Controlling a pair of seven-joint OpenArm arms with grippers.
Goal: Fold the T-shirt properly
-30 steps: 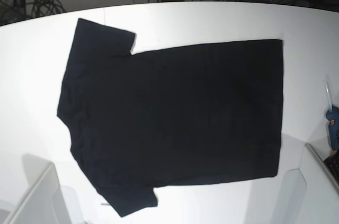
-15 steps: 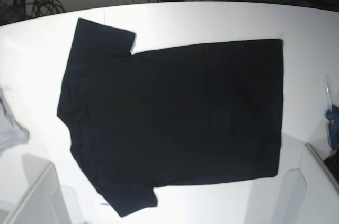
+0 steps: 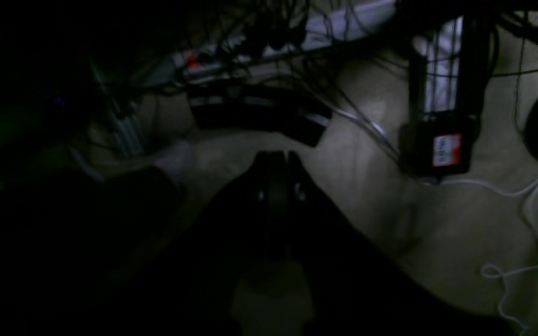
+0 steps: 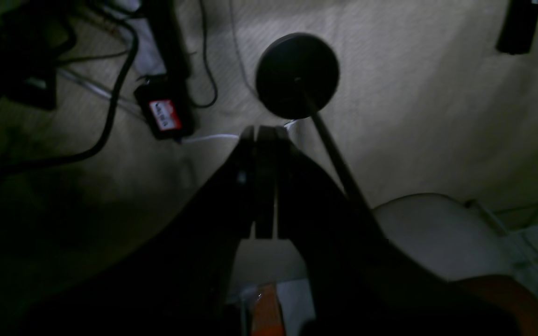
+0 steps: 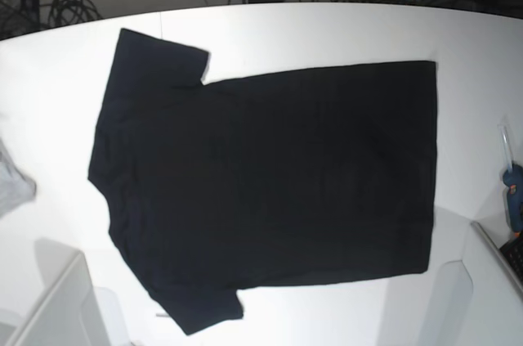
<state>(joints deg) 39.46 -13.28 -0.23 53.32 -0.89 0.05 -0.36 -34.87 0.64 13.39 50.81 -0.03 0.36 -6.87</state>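
Plain black cloth T-shirt [image 5: 270,182] lies flat; left pincer [image 3: 276,158] and right pincer [image 4: 263,133] clenched, empty.

A bright white table [image 5: 327,31] stands over dim carpeted floor [image 4: 414,93] strewn with black cables [image 5: 69,6] and a power strip [image 3: 213,63]

- Base: looks straight down from above on the white surface [image 5: 327,31].
- Wrists: look past each pincer at dim floor; share the red-labelled box [image 3: 446,150] [image 4: 164,114].
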